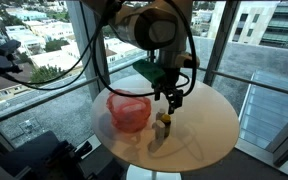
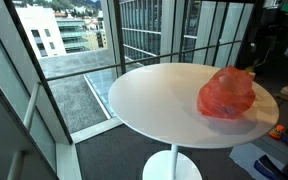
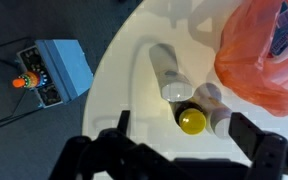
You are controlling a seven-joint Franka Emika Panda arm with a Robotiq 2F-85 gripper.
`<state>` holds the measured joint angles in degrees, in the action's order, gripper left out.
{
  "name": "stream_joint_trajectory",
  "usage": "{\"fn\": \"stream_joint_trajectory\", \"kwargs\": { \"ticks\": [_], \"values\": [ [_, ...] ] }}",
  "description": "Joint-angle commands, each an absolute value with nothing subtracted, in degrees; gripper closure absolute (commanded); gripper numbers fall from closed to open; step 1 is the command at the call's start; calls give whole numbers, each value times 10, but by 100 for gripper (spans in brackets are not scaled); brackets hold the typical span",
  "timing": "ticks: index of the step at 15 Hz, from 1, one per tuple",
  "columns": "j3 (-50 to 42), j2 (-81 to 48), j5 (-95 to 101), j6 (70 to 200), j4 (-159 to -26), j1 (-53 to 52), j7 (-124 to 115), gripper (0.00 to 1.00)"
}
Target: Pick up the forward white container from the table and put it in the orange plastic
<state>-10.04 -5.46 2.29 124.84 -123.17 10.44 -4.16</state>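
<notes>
Now, in an exterior view, we see the gripper (image 1: 171,100) hanging just above a cluster of bottles (image 1: 164,122), with the orange bag (image 1: 129,110) beside it on the table (image 1: 209,135). In an exterior view the bag (image 2: 227,93) sits near the table's edge. From the wrist, the jaws are spread wide and empty. The forward white container (image 3: 167,70) stands upright ahead of the gripper (image 3: 181,140), with a yellow-capped bottle (image 3: 192,121) between them.
</notes>
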Motion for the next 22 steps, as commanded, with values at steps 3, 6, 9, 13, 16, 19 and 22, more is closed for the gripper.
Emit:
{"fn": "stream_joint_trajectory", "kwargs": {
  "ticks": [3,6,9,13,16,19,22],
  "values": [
    [-105,-55,42,1334,-1288,103,-47,0],
    [-106,-66,42,1397,-1315,104,-46,0],
    [-104,-82,30,1442,-1331,103,-42,0],
    [-103,-105,25,1467,-1332,101,-41,0],
    [-101,-116,22,1468,-1327,99,-40,0],
    [-98,-124,20,1466,-1323,96,-38,0],
    [-98,-136,22,1465,-1316,94,-40,0]
  ]
}}
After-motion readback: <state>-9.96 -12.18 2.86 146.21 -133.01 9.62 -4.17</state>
